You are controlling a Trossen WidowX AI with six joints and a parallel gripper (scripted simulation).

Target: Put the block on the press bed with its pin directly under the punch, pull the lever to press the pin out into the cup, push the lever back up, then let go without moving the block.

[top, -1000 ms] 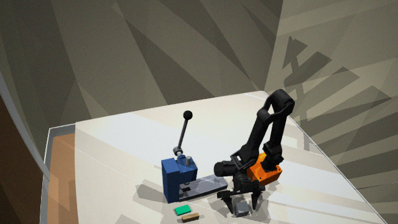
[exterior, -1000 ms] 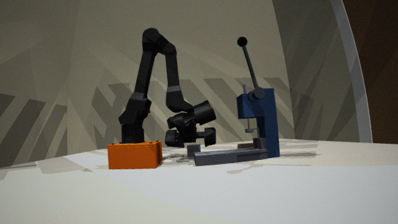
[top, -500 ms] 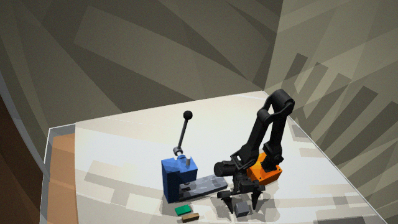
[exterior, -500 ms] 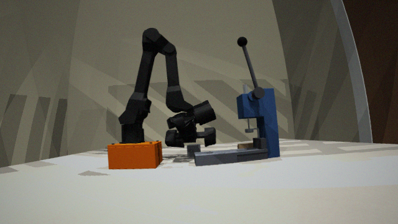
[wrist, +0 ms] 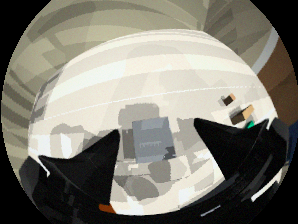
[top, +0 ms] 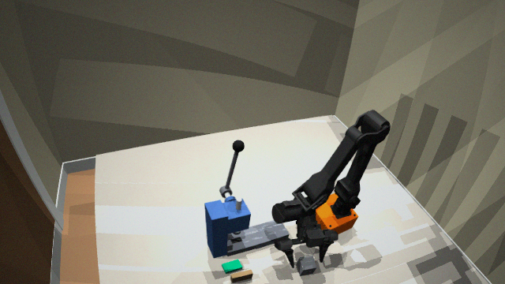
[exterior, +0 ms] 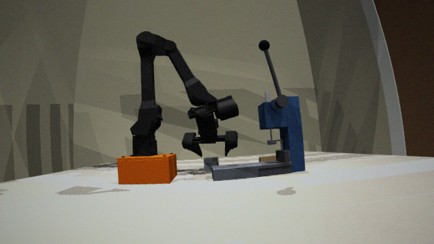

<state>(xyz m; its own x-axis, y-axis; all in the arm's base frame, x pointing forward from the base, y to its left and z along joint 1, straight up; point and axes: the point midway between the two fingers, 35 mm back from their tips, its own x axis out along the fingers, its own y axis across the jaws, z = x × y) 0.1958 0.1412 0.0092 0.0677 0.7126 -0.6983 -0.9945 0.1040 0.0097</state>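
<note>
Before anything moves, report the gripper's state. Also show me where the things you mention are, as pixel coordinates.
Gripper point(top: 308, 263) point(exterior: 213, 155) point(wrist: 157, 127): open, holding nothing, fingers spread above the grey block point(top: 307, 265) point(exterior: 211, 164) point(wrist: 153, 140).
</note>
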